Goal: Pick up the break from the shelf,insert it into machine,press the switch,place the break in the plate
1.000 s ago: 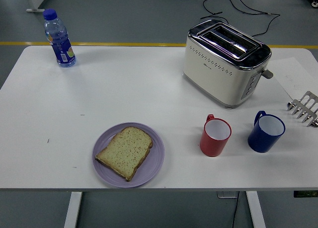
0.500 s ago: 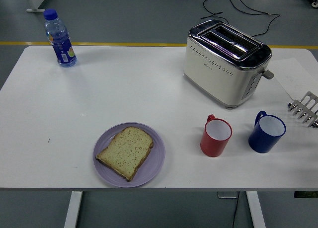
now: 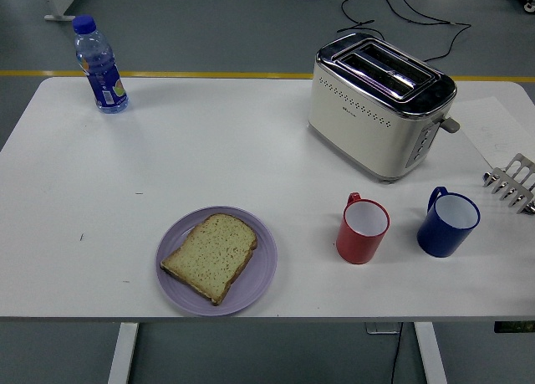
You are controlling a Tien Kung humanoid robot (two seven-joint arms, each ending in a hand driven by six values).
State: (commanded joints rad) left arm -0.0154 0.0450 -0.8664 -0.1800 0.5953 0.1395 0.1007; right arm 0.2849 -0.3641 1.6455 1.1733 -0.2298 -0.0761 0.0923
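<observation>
— What does the room look like past the table?

— A grey floor (image 3: 209, 24), smooth and evenly lit, with a yellow line (image 3: 167, 73) painted straight across it just behind the far edge of the white table (image 3: 209, 150).

— Anything lying on that floor?

— Black cables (image 3: 401, 16) snake across it at the upper right. A pale furniture foot (image 3: 63, 3) shows in the top left corner.

— And under the table?

— Two white legs (image 3: 123, 350) come down at the near edge, with the same grey floor between them.
</observation>
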